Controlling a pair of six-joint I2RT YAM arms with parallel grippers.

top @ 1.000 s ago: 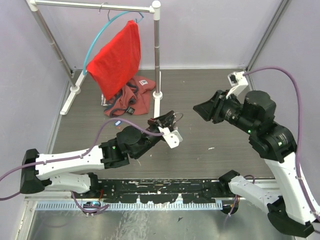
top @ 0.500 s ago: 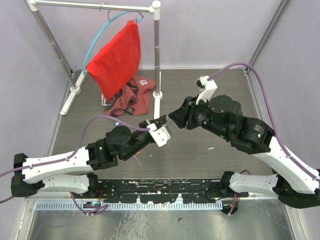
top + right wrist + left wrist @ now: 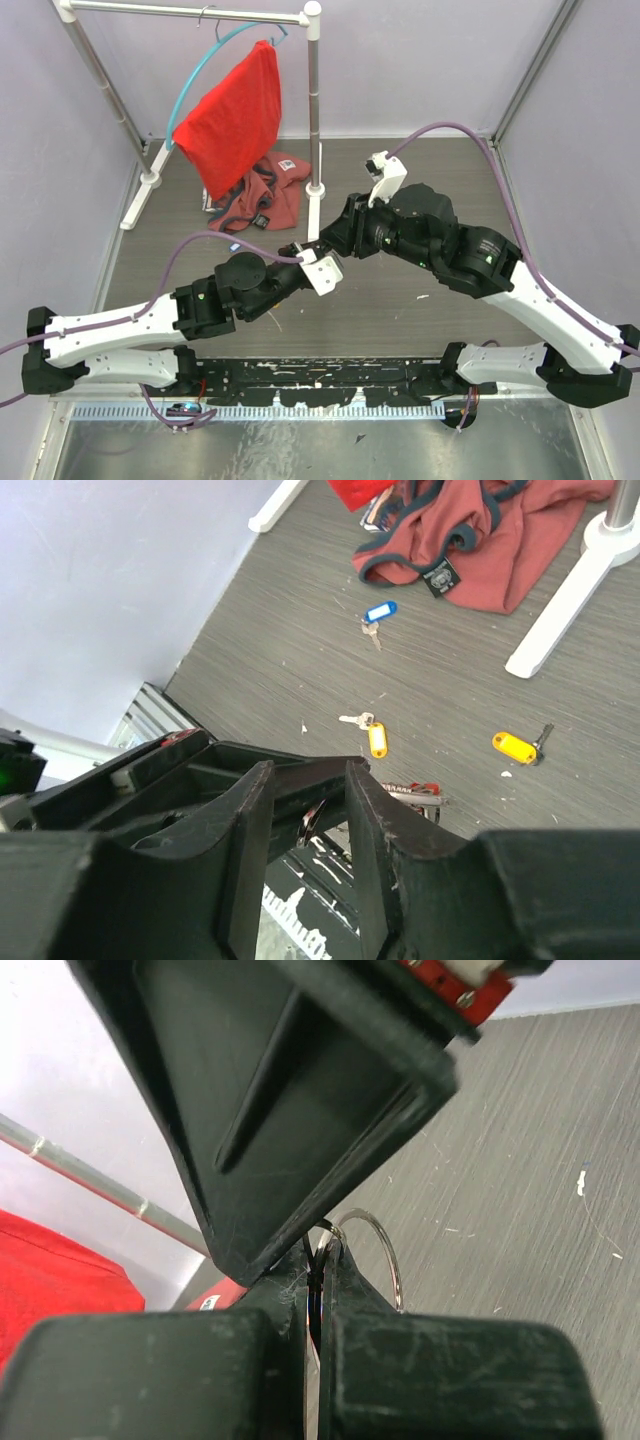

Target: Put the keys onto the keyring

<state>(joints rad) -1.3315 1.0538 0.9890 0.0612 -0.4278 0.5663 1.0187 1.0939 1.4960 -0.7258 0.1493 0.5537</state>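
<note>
We see the left gripper (image 3: 318,1260) clamped on the keyring (image 3: 393,1265), with the right gripper (image 3: 306,776) just above. We cannot tell the right's grip. Keys (image 3: 377,740) lie on the table (image 3: 450,670).

— Keyring, condition and position?
— The keyring (image 3: 395,1272) is a thin silver wire loop. It stands upright, pinched at its lower edge between the closed fingers of the left gripper (image 3: 320,1260). Only one arc shows.
— Keys?
— Three seen, all lying flat and loose on the grey tabletop (image 3: 450,670).
- The blue-tagged key (image 3: 378,612) lies farthest out, its silver blade just below the tag.
- The yellow-tagged key (image 3: 377,740) lies nearer, blade to its left.
- The second yellow-tagged key (image 3: 515,747) lies well to its right and has a dark blade.
</note>
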